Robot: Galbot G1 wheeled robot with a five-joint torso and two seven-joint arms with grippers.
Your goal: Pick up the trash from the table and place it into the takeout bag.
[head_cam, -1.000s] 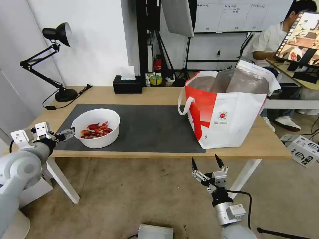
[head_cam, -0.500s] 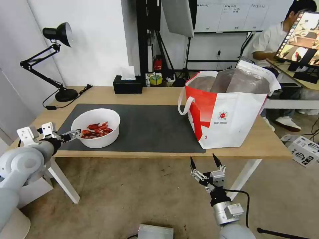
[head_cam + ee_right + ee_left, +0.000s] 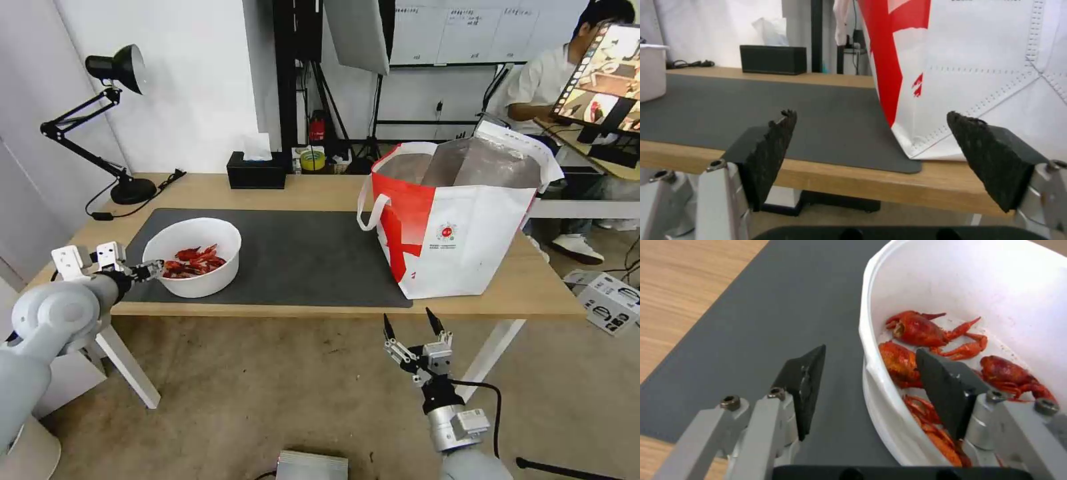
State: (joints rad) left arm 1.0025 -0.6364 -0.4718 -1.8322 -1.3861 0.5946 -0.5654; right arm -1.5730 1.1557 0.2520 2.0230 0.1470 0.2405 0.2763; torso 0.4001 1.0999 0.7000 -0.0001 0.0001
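The bowl [image 3: 193, 257] sits upright on the mat [image 3: 300, 257] toward the table's [image 3: 320, 190] left end, its mouth facing up and red shells [image 3: 193, 261] heaped inside; in the left wrist view its far rim is cut off and one pad hides some shells. The left gripper [image 3: 152, 269] is spread apart, straddling the bowl's near-left wall, one pad [image 3: 947, 391] inside and the other [image 3: 802, 386] outside, not yet clamped. The bag [image 3: 460, 220] stands upright on the table's right end, mouth open upward; its inside floor is hidden. The right gripper [image 3: 412, 321] hovers just in front of the table's near edge, fingers wide apart, holding nothing.
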